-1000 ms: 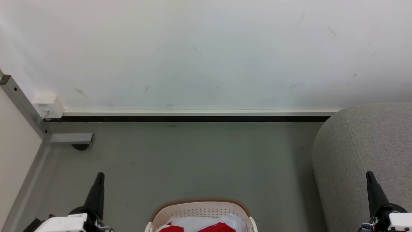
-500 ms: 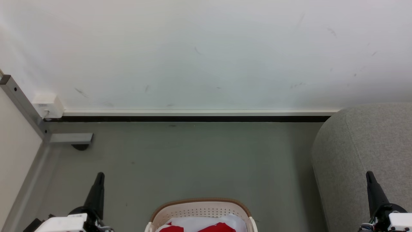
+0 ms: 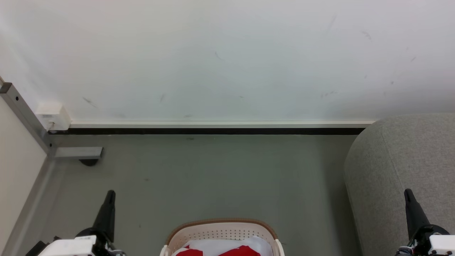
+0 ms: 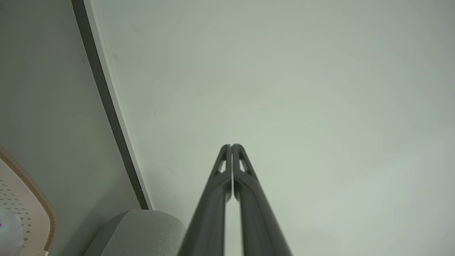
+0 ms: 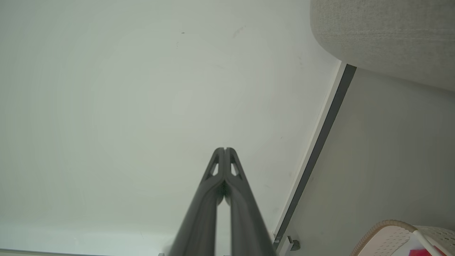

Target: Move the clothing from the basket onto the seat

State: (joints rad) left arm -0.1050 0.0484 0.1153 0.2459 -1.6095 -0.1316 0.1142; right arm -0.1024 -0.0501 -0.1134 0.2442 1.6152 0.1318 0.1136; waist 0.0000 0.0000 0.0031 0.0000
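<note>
Head view: we see the basket (image 3: 222,224) on the floor (image 3: 213,177) at bottom centre, the red and white clothing (image 3: 239,251) lying inside it | the seat (image 3: 401,156) on our right, apart from the basket | left gripper (image 3: 111,193) and right gripper (image 3: 407,192) each with fingers pressed together, holding nothing
</note>
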